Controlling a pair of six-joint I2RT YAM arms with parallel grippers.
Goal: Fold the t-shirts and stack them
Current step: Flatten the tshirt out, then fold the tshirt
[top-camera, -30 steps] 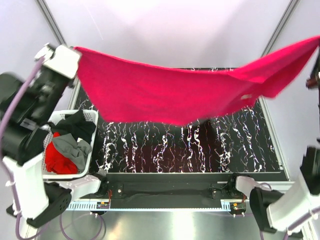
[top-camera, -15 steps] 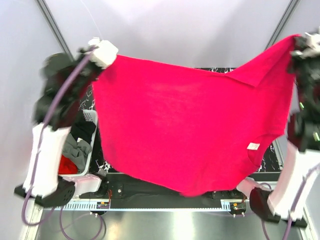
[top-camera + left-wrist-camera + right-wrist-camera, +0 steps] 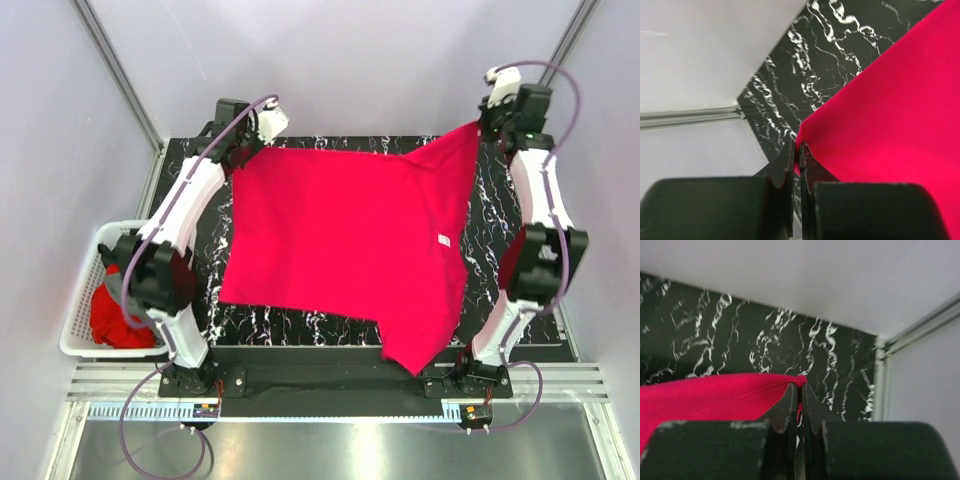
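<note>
**Pink shirt lowered from mid-air to the tabletop**

Both arms have swung out to the far side since half a second ago. The pink shirt, which then hung like a curtain before the top camera, is now spread over the black marbled tabletop. Its far edge is stretched between the two arms, and one near corner trails over the front edge of the tabletop.

The left fingers are pinched tight on the far left corner of the cloth. The right fingers are pinched just as tight on the far right corner, right at the stitched hem.

The cloth looks light, soft and limp. It will likely sag and crease wherever it is not held, and should slide easily on the smooth surface. Hemmed corners and edges are probably the best places to grip, taken two at a time so each fold stays straight.

It is a plain, bright crimson-pink with no print, and a small white label shows towards the right side. A red shirt sits in the white basket on the left
</note>
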